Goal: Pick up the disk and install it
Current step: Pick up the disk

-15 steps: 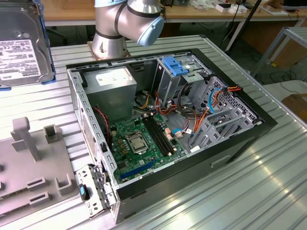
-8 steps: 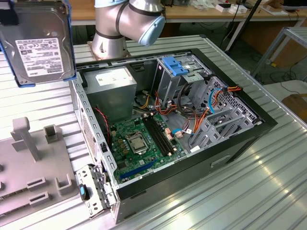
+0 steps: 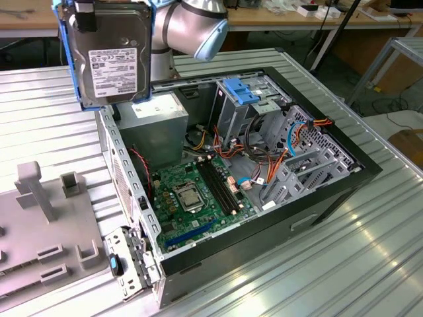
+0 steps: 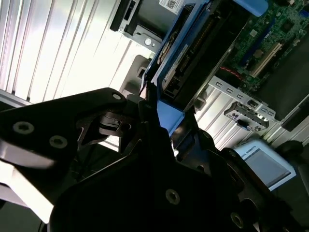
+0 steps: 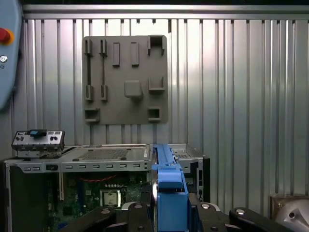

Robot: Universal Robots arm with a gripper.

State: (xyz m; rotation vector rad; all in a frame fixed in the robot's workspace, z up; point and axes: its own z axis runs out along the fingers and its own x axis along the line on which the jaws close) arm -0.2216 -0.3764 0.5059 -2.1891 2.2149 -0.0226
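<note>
An open computer case (image 3: 330, 198) lies beside a grey fixture plate (image 3: 39, 231).

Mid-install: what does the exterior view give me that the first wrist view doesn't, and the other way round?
The exterior view adds the disk with its white label facing the camera, and the drive cage with blue tabs. The first wrist view adds the claw clamped on the disk's blue frame, edge-on, and a red button. Both show the open computer case, its motherboard and the grey fixture plate.

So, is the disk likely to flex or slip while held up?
Probably stiff: the disk looks like a metal slab, upright without sagging. Likely heavy for its size. The claw grips its smooth blue carrier frame, which might slip if jolted.
</note>
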